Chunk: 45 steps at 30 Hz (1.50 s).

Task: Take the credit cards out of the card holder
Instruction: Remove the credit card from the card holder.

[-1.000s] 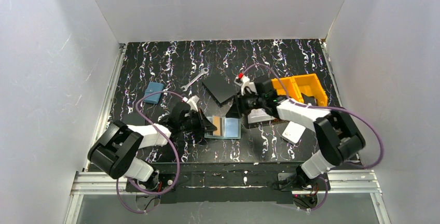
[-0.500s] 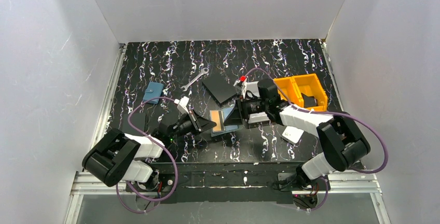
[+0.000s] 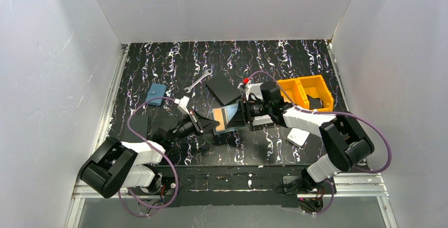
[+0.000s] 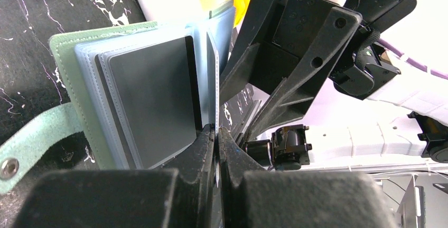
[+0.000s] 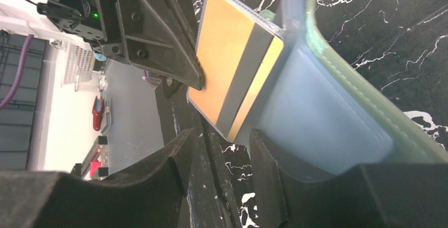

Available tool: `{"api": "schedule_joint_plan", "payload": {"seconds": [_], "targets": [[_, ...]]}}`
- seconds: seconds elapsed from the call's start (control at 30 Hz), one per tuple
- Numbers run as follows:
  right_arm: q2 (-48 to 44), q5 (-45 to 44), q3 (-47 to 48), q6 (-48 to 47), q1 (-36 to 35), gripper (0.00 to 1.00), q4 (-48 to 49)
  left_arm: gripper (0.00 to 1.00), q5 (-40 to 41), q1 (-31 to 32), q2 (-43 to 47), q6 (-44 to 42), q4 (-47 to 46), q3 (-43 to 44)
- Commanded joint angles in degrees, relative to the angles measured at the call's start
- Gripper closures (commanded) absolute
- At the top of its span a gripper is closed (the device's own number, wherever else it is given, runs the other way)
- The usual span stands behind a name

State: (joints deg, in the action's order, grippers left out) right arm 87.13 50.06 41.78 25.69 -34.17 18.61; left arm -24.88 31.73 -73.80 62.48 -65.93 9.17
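Observation:
The mint-green card holder (image 3: pixel 231 116) hangs open above the table between both arms. My left gripper (image 4: pixel 217 129) is shut on the edge of one clear inner sleeve. That sleeve carries a tan credit card (image 5: pixel 227 54) with a grey stripe. A dark grey card (image 4: pixel 153 96) sits in the sleeve against the green cover (image 4: pixel 61 48). My right gripper (image 5: pixel 222 151) is open just below the tan card's corner. One finger stands in front of the holder's light-blue panels (image 5: pixel 327 127). Nothing is pinched between its jaws.
A black square plate (image 3: pixel 223 89) and a wrench (image 3: pixel 199 80) lie behind the holder. A small blue pouch (image 3: pixel 156 93) is at the left. Yellow bins (image 3: pixel 309 91) stand at the right, with a white box (image 3: pixel 298 135) nearer the front.
The holder has come up off the table and tipped on edge. My left arm has risen while gripping it. The right gripper has closed in on its far side.

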Motion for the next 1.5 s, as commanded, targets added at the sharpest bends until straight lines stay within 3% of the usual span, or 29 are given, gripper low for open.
{"api": "schedule_joint_plan", "payload": {"seconds": [0.0, 0.2, 0.5, 0.63, 0.8, 0.93, 1.03, 1.13, 1.3, 1.47], "targets": [[-0.03, -0.21, 1.71, 3.3, 1.6, 0.47, 2.67, 1.0, -1.41, -0.08, 4.05, 0.21, -4.46, 0.12], [0.61, 4.53, 1.9, 12.69, 2.09, 0.47, 11.02, 1.0, -3.95, -0.08, 4.41, 1.18, -5.58, 1.64], [0.93, 6.92, 3.35, 18.29, 2.09, 0.53, 14.24, 1.0, -6.69, -0.08, 2.61, 2.83, -8.67, 2.95], [1.38, 7.36, 3.48, 20.31, 2.09, 0.6, 15.75, 1.0, -7.09, -0.01, 1.2, 3.57, -10.53, 3.13], [2.46, 8.26, 4.21, 23.74, 2.09, 0.78, 18.07, 1.0, -7.16, 0.09, -0.51, 3.62, -10.8, 2.77], [2.79, 8.56, 4.37, 24.07, 2.14, 0.86, 18.39, 1.0, -6.35, 0.09, -1.25, 3.12, -9.71, 1.97], [2.82, 8.49, 4.32, 24.02, 2.18, 0.86, 18.31, 1.0, -5.46, 0.09, -0.23, 1.54, -4.98, 2.1], [2.72, 7.87, 4.44, 22.81, 2.18, 0.78, 16.66, 1.0, -4.1, 0.28, 2.35, -0.86, 2.61, 2.98], [3.18, 7.81, 4.8, 21.83, 2.18, 0.78, 15.7, 1.0, -1.66, 0.82, 7.16, -4.52, 14.76, 5.15], [3.56, 7.43, 5.1, 20.82, 2.18, 0.74, 14.37, 1.0, -0.94, 1.68, 8.18, -5.45, 17.14, 6.34]]}}
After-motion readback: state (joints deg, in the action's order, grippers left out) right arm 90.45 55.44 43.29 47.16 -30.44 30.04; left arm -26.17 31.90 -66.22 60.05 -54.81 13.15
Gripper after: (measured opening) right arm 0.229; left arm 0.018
